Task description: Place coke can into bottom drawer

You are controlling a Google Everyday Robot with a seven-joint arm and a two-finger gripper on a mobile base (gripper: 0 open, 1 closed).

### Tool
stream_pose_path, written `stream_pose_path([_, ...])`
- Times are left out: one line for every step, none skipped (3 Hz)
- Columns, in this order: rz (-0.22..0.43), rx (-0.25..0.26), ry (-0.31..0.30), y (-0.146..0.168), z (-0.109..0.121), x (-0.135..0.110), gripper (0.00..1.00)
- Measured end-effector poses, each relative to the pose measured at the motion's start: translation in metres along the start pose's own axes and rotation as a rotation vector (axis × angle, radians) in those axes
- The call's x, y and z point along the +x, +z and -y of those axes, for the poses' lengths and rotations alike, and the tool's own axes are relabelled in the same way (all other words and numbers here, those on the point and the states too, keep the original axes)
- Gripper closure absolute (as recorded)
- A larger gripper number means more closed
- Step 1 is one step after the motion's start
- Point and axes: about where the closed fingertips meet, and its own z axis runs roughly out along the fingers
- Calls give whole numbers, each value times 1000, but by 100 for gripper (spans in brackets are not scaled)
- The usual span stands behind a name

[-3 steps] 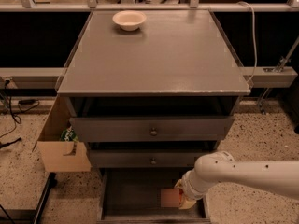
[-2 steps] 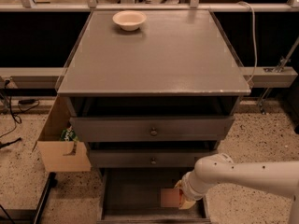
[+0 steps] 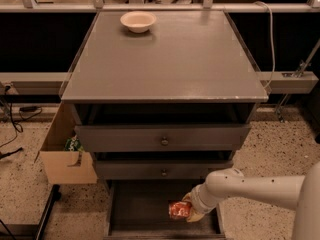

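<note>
The coke can (image 3: 179, 210) is red-orange and lies on its side low inside the open bottom drawer (image 3: 140, 209), toward its right side. My gripper (image 3: 190, 211) is at the end of the white arm that reaches in from the right, and it is right against the can's right end, inside the drawer. The arm's white wrist covers most of the gripper. Whether the can rests on the drawer floor or is held just above it is unclear.
The grey cabinet top (image 3: 165, 59) carries a cream bowl (image 3: 138, 21) at its back left. The two upper drawers (image 3: 162, 138) stick out slightly above the bottom one. A cardboard box (image 3: 65, 154) stands left of the cabinet. A cable hangs at the right.
The arm and can have moved down a little; the can is still in the bottom drawer's right part.
</note>
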Motion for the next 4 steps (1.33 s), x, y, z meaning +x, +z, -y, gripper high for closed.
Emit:
stream_pose_path([64,7,-19,58,17,15,100])
stream_pose_path([63,3,-27,73,12,24,100])
stream_pose_path([76,-6,-34,93,12,31,100])
stream_pose_path([106,-16,-70,128,20,33,100])
